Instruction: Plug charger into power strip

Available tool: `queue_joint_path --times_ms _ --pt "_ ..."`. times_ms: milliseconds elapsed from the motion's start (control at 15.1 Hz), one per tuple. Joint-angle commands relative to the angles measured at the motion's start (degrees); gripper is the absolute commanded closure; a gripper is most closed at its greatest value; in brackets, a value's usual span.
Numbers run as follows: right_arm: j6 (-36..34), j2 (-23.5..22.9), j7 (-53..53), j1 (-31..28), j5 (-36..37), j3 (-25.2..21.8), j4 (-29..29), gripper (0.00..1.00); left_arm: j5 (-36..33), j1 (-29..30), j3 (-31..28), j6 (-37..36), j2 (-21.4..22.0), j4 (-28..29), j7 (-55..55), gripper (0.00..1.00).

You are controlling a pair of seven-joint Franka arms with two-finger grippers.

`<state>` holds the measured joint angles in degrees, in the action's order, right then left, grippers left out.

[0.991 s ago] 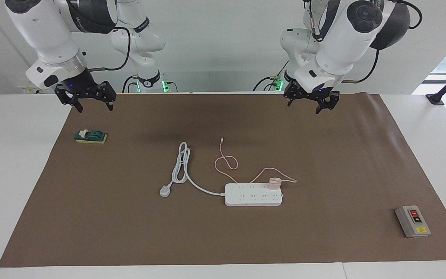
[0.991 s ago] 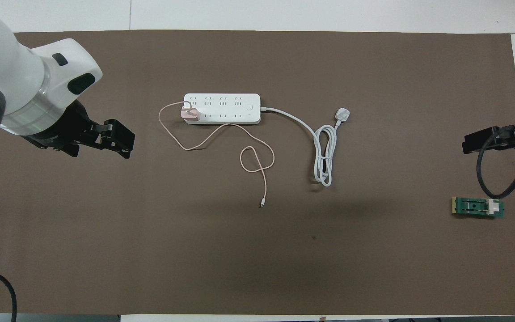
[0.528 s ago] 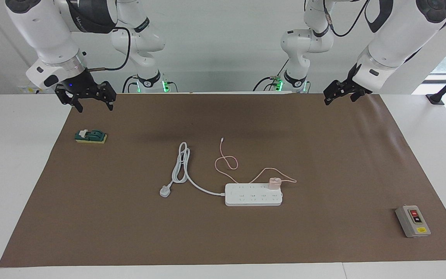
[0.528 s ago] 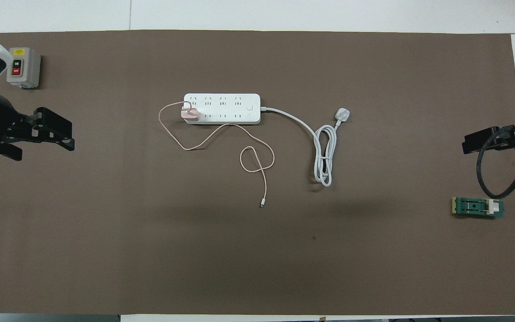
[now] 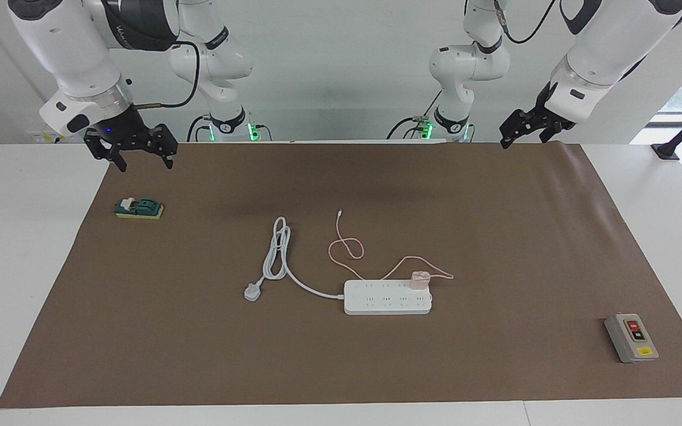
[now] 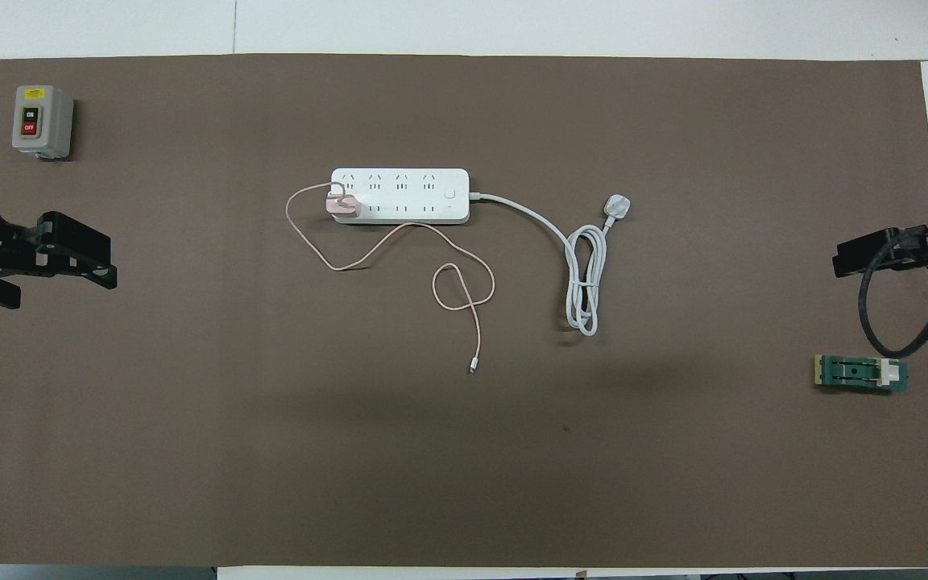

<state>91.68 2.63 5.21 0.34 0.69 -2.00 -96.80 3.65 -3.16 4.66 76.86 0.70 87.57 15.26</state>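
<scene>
The pink charger [image 5: 420, 279] sits plugged into the power strip [image 5: 387, 297] at the strip's end toward the left arm, while the left gripper [image 5: 524, 129] and the right gripper [image 5: 134, 148], both open and empty, hang well apart from the strip above the brown mat's [image 5: 495, 236] left and right sides.
</scene>
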Motion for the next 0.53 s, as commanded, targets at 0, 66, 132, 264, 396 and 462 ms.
queue_joint_path --times_ms 0,66,132,264,396,462 --pt "-0.54 1.33 -0.03 -0.52 0.81 0.51 -1.11 0.00 -0.49 -0.01 -0.79 1.55 2.03 2.96 -0.14 0.00" --pt "-0.54 1.33 -0.03 -0.52 0.89 0.51 -1.11 0.00 -0.49 -0.01 -0.79 1.72 1.94 3.13 -0.14 0.00" --pt "-0.54 1.33 -0.03 -0.52 0.89 0.60 -1.11 0.00 -0.57 -0.10 -0.79 2.07 1.76 3.22 -0.14 0.00" --pt "-0.54 1.33 -0.03 -0.52 0.89 0.51 -1.11 0.00 -0.58 0.08 -0.79 2.07 1.85 3.39 -0.05 0.00" --pt "-0.54 1.33 -0.03 -0.52 0.89 0.51 -1.11 0.00 -0.58 0.69 -0.79 2.42 1.85 3.31 -0.05 0.00" --pt "-0.54 1.33 -0.03 -0.52 0.89 0.51 -1.11 0.00 -0.58 0.69 -0.71 2.33 1.85 3.22 -0.05 0.00"
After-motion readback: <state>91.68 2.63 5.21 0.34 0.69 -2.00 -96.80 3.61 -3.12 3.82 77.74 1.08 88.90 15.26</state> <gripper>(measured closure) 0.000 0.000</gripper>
